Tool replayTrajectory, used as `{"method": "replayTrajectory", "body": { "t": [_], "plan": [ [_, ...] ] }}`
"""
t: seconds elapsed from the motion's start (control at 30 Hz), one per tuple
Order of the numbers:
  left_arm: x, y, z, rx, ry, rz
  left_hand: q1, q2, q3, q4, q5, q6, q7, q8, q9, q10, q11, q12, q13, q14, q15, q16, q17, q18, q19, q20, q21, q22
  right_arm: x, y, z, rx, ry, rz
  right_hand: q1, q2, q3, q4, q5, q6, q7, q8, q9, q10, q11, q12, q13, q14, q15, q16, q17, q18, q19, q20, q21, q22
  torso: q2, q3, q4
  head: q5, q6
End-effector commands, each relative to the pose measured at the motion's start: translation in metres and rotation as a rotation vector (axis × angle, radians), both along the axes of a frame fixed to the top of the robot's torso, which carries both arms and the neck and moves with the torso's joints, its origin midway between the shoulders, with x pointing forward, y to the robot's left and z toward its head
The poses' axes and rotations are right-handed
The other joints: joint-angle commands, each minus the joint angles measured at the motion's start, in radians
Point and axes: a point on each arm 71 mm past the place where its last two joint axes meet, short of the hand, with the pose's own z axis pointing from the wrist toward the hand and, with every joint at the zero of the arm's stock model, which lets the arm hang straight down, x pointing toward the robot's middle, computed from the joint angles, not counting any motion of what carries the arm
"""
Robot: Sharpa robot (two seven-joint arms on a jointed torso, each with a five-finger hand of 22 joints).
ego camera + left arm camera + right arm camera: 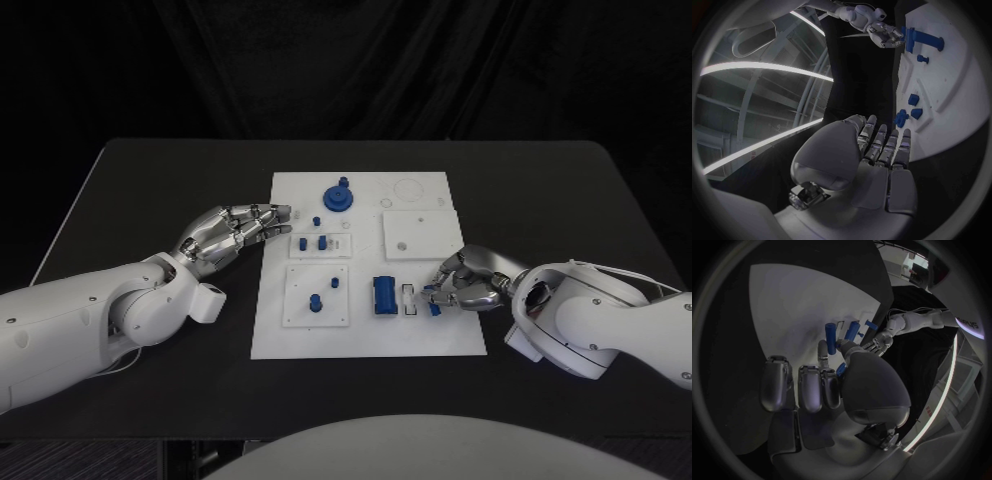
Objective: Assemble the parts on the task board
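In the head view the task board (pixel 368 340) lies in the middle of the black table (pixel 144 180). The left hand (pixel 231 235) hovers at the board's left edge with its fingers apart and slightly bent, holding nothing, probably waiting its turn. The right hand (pixel 469 282) sits over the board's right side, fingers curled in around a small blue part (pixel 434 309), apparently to seat it beside the large blue cylinder (pixel 385 294). A blue knob part (pixel 339 196) stands near the far edge, and two small blue pegs (pixel 323 294) sit in the square plate at the near left.

In the left wrist view the left hand (pixel 879 160) shows an empty palm with fingers straight and loosely side by side, near the small blue pieces (pixel 911 107) on the board (pixel 961 100).

In the right wrist view the right hand (pixel 839 385) has its thumb and a finger pressed on the blue part (pixel 841 371), the other fingers folded in alongside.

No brand, label or writing can be read in any view.
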Motion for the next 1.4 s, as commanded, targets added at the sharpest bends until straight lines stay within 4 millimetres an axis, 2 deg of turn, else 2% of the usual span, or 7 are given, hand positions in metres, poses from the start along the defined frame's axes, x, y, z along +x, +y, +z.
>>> {"method": "replayTrajectory", "body": {
  "t": [0.03, 0.63, 0.7, 0.9, 1.1, 1.3, 1.4],
  "plan": [
    [-0.001, -0.001, 0.0, -0.016, -0.001, -0.011, -0.009, 0.002, 0.008, 0.0, 0.002, 0.003, 0.005, 0.005, 0.001, 0.003, 0.002, 0.006, 0.001, 0.003, 0.003, 0.006, 0.001, -0.013, 0.005, 0.001, 0.003, -0.001, 0.0, 0.002, 0.001, 0.143, 0.016, -0.063, -0.018, 0.0, 0.093, -0.081, 0.002, -0.009, 0.0, -0.003, -0.004, 0.105, -0.007, 0.003, 0.263, 0.069, -0.006, 0.005, 0.044, 0.005, 0.049, -0.004, 0.006, 0.196, 0.001, 0.001, 0.0, 0.0, 0.0],
    [-0.001, -0.003, 0.0, -0.017, 0.0, -0.014, -0.009, 0.002, 0.008, 0.0, 0.002, 0.003, 0.005, 0.005, 0.001, 0.003, 0.002, 0.006, 0.001, 0.003, 0.003, 0.006, 0.001, -0.013, 0.005, 0.001, 0.003, -0.001, 0.007, 0.01, -0.008, 0.099, 0.069, -0.038, -0.068, 0.002, 0.081, -0.058, -0.013, -0.017, 0.005, -0.01, -0.012, 0.105, -0.003, 0.003, 0.263, 0.066, -0.002, 0.0, 0.03, 0.007, 0.046, -0.001, -0.002, 0.192, 0.0, -0.002, 0.004, -0.005, 0.0],
    [-0.001, -0.003, 0.0, -0.017, 0.0, -0.014, -0.009, 0.002, 0.008, 0.0, 0.002, 0.003, 0.005, 0.005, 0.001, 0.003, 0.002, 0.006, 0.001, 0.003, 0.003, 0.006, 0.001, -0.013, 0.005, 0.001, 0.003, -0.001, 0.006, 0.01, -0.01, 0.087, 0.079, -0.035, -0.081, 0.001, 0.071, -0.052, -0.044, -0.018, 0.005, -0.012, -0.016, 0.105, -0.002, 0.003, 0.263, 0.064, -0.001, -0.004, 0.021, 0.008, 0.043, 0.0, -0.008, 0.19, 0.0, -0.0016, 0.0038, -0.004, 0.0],
    [-0.001, -0.003, -0.001, -0.018, 0.001, -0.015, -0.009, 0.002, 0.008, 0.0, 0.002, 0.003, 0.005, 0.005, 0.001, 0.003, 0.002, 0.006, 0.001, 0.003, 0.003, 0.006, 0.001, -0.013, 0.005, 0.001, 0.003, -0.001, 0.004, 0.011, -0.014, 0.06, 0.093, -0.027, -0.084, 0.001, 0.067, -0.051, -0.051, -0.018, 0.005, -0.013, -0.017, 0.105, -0.002, 0.003, 0.263, 0.063, -0.001, -0.005, 0.018, 0.009, 0.042, 0.0, -0.01, 0.189, 0.0, -0.002, 0.0048, -0.004, 0.0],
    [-0.001, -0.003, -0.002, -0.017, 0.003, -0.015, -0.01, 0.002, 0.013, -0.001, 0.003, 0.003, 0.007, 0.006, 0.001, 0.006, 0.005, 0.007, 0.001, 0.002, 0.002, 0.007, 0.001, -0.012, 0.005, 0.001, 0.003, -0.003, 0.005, 0.012, -0.016, 0.044, 0.096, -0.024, -0.102, 0.002, 0.05, -0.041, -0.102, -0.017, 0.006, -0.016, -0.024, 0.105, -0.001, 0.003, 0.263, 0.062, 0.0, -0.006, 0.014, 0.01, 0.041, 0.001, -0.012, 0.188, 0.0, -0.0013, 0.004, -0.004, 0.0],
    [-0.002, -0.003, -0.002, -0.017, 0.006, -0.016, -0.01, 0.002, 0.013, -0.001, 0.003, 0.003, 0.007, 0.006, 0.001, 0.006, 0.005, 0.007, 0.001, 0.002, 0.002, 0.007, 0.001, -0.012, 0.005, 0.001, 0.003, -0.003, 0.005, 0.014, -0.017, 0.036, 0.099, -0.019, -0.149, 0.006, 0.015, -0.005, -0.177, -0.014, 0.01, -0.021, -0.034, 0.105, 0.002, 0.003, 0.263, 0.061, 0.002, -0.008, 0.007, 0.01, 0.039, 0.004, -0.016, 0.187, -0.001, 0.0, 0.0016, -0.003, 0.0],
    [-0.002, -0.003, -0.003, -0.017, 0.007, -0.017, -0.01, 0.002, 0.013, -0.001, 0.003, 0.003, 0.007, 0.006, 0.001, 0.006, 0.005, 0.007, 0.001, 0.002, 0.002, 0.007, 0.001, -0.012, 0.005, 0.001, 0.003, -0.003, 0.006, 0.015, -0.017, 0.037, 0.095, -0.02, -0.161, 0.012, 0.009, 0.007, -0.182, -0.012, 0.01, -0.021, -0.035, 0.105, 0.003, 0.003, 0.263, 0.061, 0.003, -0.009, 0.005, 0.011, 0.039, 0.004, -0.017, 0.187, -0.002, 0.0007, 0.0013, -0.002, 0.0]
  ]
}}
